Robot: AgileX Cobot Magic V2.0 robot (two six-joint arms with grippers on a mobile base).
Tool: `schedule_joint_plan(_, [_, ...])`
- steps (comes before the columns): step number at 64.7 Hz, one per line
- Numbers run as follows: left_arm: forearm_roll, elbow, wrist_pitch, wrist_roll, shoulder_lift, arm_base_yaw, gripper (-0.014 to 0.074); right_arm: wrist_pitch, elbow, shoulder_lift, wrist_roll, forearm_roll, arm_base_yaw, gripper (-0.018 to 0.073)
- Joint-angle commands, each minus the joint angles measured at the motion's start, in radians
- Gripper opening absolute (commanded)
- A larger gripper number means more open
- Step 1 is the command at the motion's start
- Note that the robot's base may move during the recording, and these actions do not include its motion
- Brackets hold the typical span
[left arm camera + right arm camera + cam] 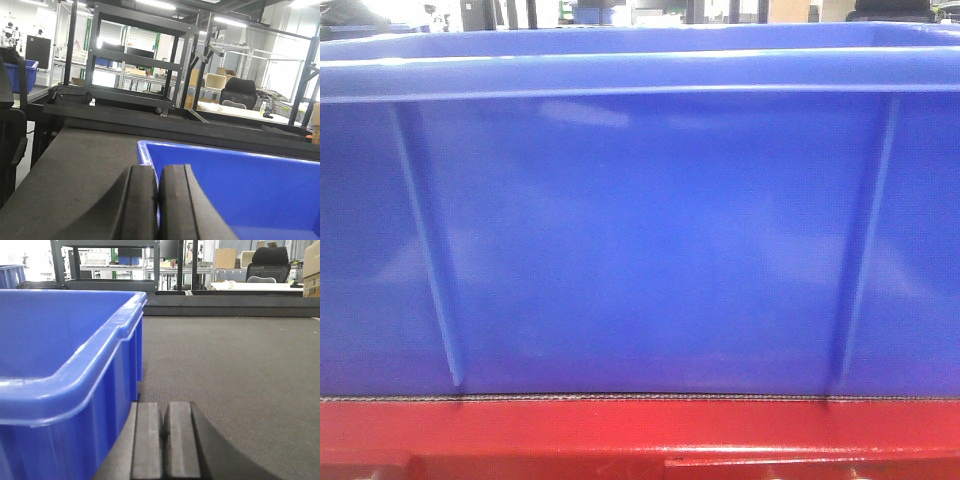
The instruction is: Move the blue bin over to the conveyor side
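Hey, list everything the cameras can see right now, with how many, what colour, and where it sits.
blue bin: one, glossy royal blue, standing on the belt, its ribbed wall filling the front view
conveyor belt: one, dark grey woven, under and around the bin
red frame: one, glossy red, along the belt edge below the bin
second blue tub: one, blue, far left background
black shelving rack: one, black, beyond the belt
office chair: one, black, background right
cardboard boxes: a few, tan, on background tables
left gripper: one, black, fingers pressed together, at the bin's near left corner
right gripper: one, dark grey, fingers together, low on the belt beside the bin's right wall
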Motion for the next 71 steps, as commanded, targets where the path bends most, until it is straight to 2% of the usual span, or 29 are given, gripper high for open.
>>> schedule_joint_plan(1, [-0.005, 0.004, -0.015, 0.003, -0.007, -0.006, 0.0004, -0.011, 0.0, -0.007, -0.01, 0.002, -0.003, -0.0088])
schedule_joint_plan(10, [0.0, 0.011, -0.011, 0.003, -0.012, -0.002, 0.0004, -0.011, 0.0, -0.007, -0.01, 0.002, -0.003, -0.0088])
schedule_joint_plan(12, [0.023, 0.02, -0.016, 0.005, -0.019, 0.005, 0.0004, -0.011, 0.0, -0.007, -0.01, 0.002, -0.003, -0.0088])
schedule_joint_plan(17, [0.153, 0.053, -0.016, 0.005, -0.044, 0.03, 0.0004, -0.013, 0.0, -0.007, -0.01, 0.002, -0.003, -0.0088])
schedule_joint_plan(20, [0.191, 0.08, -0.016, 0.005, -0.057, 0.048, 0.0004, -0.013, 0.0, -0.007, -0.01, 0.002, -0.003, -0.0088])
schedule_joint_plan(27, [0.178, 0.183, -0.018, 0.009, -0.112, 0.088, 0.0004, -0.015, 0.0, -0.007, -0.01, 0.002, -0.003, -0.0088])
schedule_joint_plan(31, [0.178, 0.233, -0.018, 0.035, -0.148, 0.09, 0.0004, -0.015, 0.0, -0.007, -0.01, 0.002, -0.003, -0.0088])
schedule_joint_plan(41, [0.155, 0.306, -0.042, 0.035, -0.155, 0.102, 0.0004, -0.017, 0.0, -0.007, -0.01, 0.002, -0.003, -0.0088])
schedule_joint_plan(46, [0.152, 0.306, -0.072, 0.035, -0.155, 0.106, 0.0004, -0.017, 0.0, -0.007, -0.01, 0.002, -0.003, -0.0088])
schedule_joint_plan(49, [0.15, 0.306, -0.042, 0.035, -0.155, 0.106, 0.0004, -0.017, 0.0, -0.007, -0.01, 0.002, -0.003, -0.0088])
schedule_joint_plan(71, [0.152, 0.306, -0.039, 0.035, -0.155, 0.106, 0.0004, -0.017, 0.0, -0.007, -0.01, 0.002, -0.003, -0.0088])
